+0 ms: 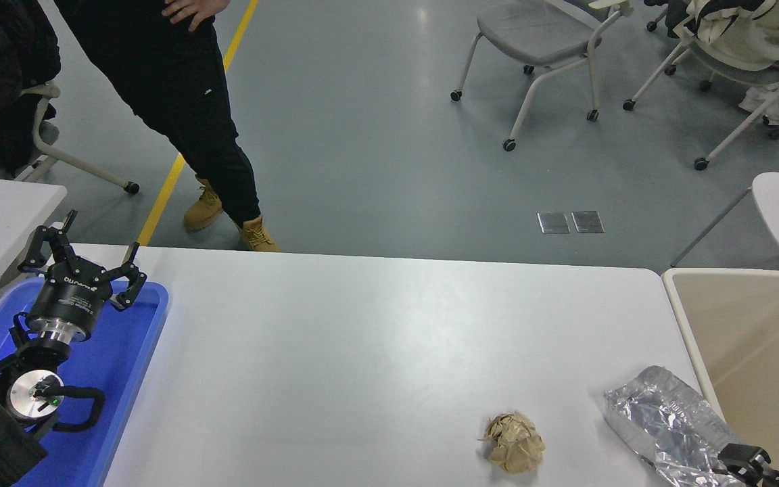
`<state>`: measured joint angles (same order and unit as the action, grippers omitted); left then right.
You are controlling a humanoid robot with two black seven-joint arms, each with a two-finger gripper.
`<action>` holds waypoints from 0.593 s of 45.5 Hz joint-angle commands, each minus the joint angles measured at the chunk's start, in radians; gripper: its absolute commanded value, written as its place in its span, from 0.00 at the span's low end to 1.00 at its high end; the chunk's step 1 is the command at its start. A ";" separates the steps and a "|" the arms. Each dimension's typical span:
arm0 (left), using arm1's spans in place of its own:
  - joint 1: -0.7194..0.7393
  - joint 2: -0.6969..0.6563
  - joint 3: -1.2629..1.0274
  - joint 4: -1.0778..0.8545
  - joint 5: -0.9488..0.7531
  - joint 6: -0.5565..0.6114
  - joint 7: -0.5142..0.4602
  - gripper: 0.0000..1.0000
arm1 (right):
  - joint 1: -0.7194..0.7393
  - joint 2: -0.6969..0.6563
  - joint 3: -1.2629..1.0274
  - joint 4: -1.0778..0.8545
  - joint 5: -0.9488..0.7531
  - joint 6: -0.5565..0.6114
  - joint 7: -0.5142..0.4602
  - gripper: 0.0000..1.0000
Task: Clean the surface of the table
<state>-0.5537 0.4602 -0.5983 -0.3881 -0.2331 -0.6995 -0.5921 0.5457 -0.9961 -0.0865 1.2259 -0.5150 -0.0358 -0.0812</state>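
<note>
I see the glossy white rectangular surface (335, 338) filling the middle, with a crumpled brown paper ball (514, 442) just left of a crushed silver foil bag (670, 423). My left pincer (85, 260) hangs spread wide over the blue plastic tray (126, 352). My right pincer (748, 463) peeks in touching the foil's near corner; I can't tell its spread.

My table surface (335, 352) is glossy white, the tray (126, 365) bright blue, the crumpled paper (514, 442) tan, the foil bag (673, 427) silver, the bin (754, 338) beige; my grippers look black, I think.
</note>
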 commanded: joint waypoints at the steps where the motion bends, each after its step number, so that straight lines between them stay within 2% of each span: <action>1: 0.000 0.000 0.000 0.000 0.000 0.000 0.000 1.00 | 0.014 0.043 -0.002 -0.037 -0.010 0.002 -0.003 0.86; 4: 0.000 0.000 0.000 0.000 0.000 0.000 0.000 1.00 | 0.025 0.047 -0.006 -0.040 -0.010 0.014 -0.003 0.81; 8: 0.000 0.000 0.000 0.000 0.000 0.000 0.000 1.00 | 0.031 0.047 -0.025 -0.043 -0.011 0.031 -0.003 0.68; 20: 0.000 0.000 0.000 0.000 0.000 0.000 0.000 1.00 | 0.088 0.034 -0.111 -0.049 -0.045 0.059 -0.003 0.00; 27: 0.000 0.000 0.000 0.000 0.000 0.000 0.000 1.00 | 0.100 0.004 -0.113 -0.046 -0.043 0.074 -0.002 0.00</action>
<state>-0.5538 0.4602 -0.5982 -0.3880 -0.2331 -0.6995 -0.5921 0.6164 -0.9644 -0.1703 1.1812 -0.5509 0.0154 -0.0841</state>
